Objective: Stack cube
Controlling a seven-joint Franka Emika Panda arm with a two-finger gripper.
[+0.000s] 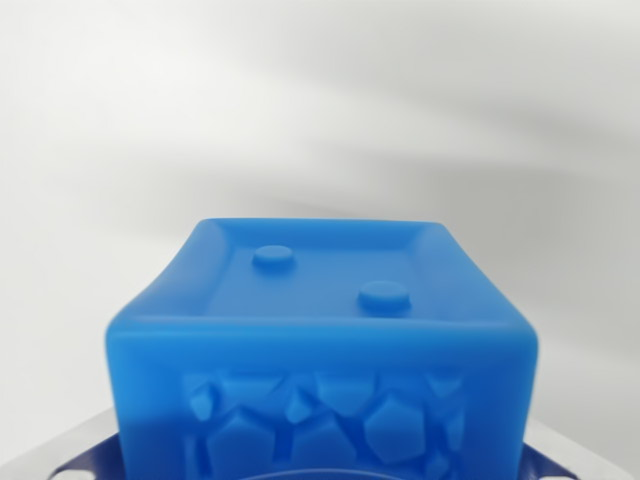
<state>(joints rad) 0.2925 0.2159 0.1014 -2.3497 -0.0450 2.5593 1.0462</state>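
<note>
Apparently you had the blue cube (320,350) close under the wrist camera, likely held; no second cube showed, so stacking remained. The tool's state couldn't be told.

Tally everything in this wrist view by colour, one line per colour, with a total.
Blue cube, with two raised studs on its recessed top face: 1
Dark blue part, showing only at the bottom corners beneath the cube, too little visible to identify: 1
White surface behind: 1
Total: 3
No gripper fingers show in this view.
</note>
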